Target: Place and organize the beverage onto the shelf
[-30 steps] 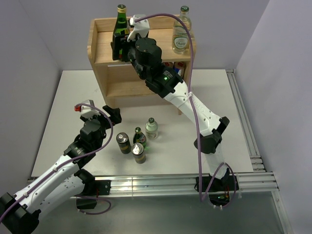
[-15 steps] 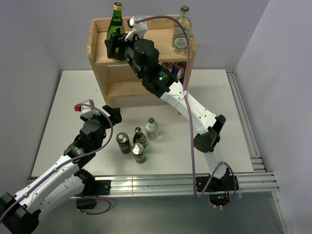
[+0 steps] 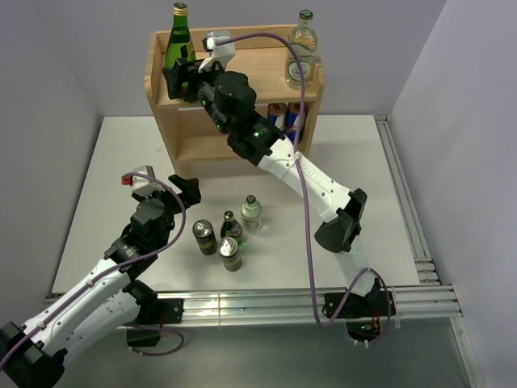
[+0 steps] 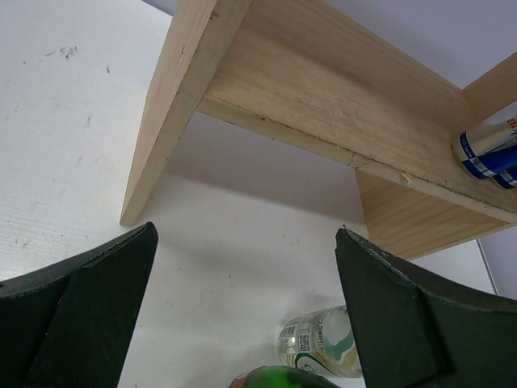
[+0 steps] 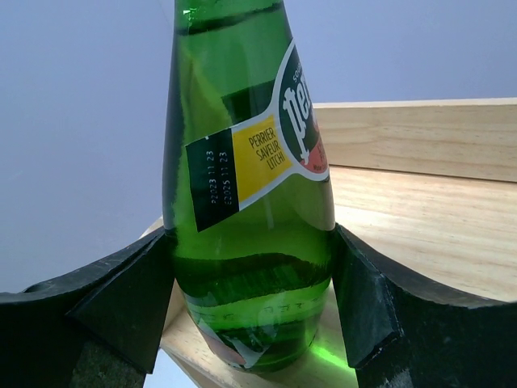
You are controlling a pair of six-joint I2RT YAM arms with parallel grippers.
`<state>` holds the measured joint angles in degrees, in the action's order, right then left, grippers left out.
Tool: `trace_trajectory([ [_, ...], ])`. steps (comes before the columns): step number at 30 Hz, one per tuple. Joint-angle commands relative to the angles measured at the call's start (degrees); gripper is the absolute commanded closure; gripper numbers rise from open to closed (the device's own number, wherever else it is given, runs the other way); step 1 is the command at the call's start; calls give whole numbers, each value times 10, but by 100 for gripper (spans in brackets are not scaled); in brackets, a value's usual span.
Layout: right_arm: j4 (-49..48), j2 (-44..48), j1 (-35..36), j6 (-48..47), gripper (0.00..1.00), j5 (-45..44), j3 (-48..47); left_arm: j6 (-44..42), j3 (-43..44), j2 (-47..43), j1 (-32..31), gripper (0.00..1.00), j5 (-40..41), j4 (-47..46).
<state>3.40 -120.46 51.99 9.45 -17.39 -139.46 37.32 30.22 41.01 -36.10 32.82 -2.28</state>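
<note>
My right gripper is shut on a tall green Perrier bottle, held upright over the front left corner of the light-wood shelf. In the right wrist view both pads press the bottle's lower body, and its base is at the top board's left edge. Whether the base touches the board I cannot tell. My left gripper stands open and empty above the table, left of the loose drinks. Its wrist view looks under the shelf.
A clear bottle stands at the right of the shelf's top board. Cans sit on its lower tier. On the table stand a small clear bottle, a small green bottle and two cans.
The right arm has carried the green bottle a little further leftward along the shelf top, to the front left corner. The left arm has not moved.
</note>
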Motion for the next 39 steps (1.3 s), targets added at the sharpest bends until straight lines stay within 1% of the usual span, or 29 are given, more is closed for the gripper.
trace_trajectory([
  [1, 78, -40, 22, 2, 100, 24, 42, 7, -1, -8, -2, 1, -5, -13],
  [5, 50, -36, 28, -26, 100, 27, 76, 10, -2, -8, -2, 1, -6, -14],
  [9, 51, -50, 40, -53, 100, 11, 83, 11, -2, -9, -2, 1, -6, -14],
  [11, 50, -52, 41, -56, 100, 6, 88, 10, -3, -10, -2, 1, -7, -15],
  [20, 9, -32, 43, -67, 100, -14, 176, 14, -4, -7, -2, 1, -7, -21],
  [27, 8, -38, 44, -70, 100, -21, 188, 14, -4, -8, -3, 1, -5, -20],
  [28, 13, -39, 45, -69, 99, -26, 186, 14, -4, -9, -2, 1, -5, -19],
  [30, 16, -43, 45, -69, 89, -27, 182, 13, -4, -9, -2, 1, -4, -19],
  [31, 18, -44, 45, -68, 78, -29, 182, 13, -4, -10, -2, 1, -4, -18],
  [33, 18, -43, 44, -68, 66, -32, 183, 13, -4, -10, -2, 1, -3, -18],
  [34, 18, -43, 45, -67, 56, -33, 184, 12, -4, -11, -2, 1, -3, -18],
  [36, 20, -43, 44, -67, 46, -35, 185, 14, -4, -11, -2, 1, -3, -18],
  [37, 20, -43, 45, -67, 31, -36, 186, 13, -4, -12, -2, 1, -3, -18],
  [39, 21, -43, 45, -66, 20, -37, 186, 14, -4, -12, -2, 1, -3, -18],
])
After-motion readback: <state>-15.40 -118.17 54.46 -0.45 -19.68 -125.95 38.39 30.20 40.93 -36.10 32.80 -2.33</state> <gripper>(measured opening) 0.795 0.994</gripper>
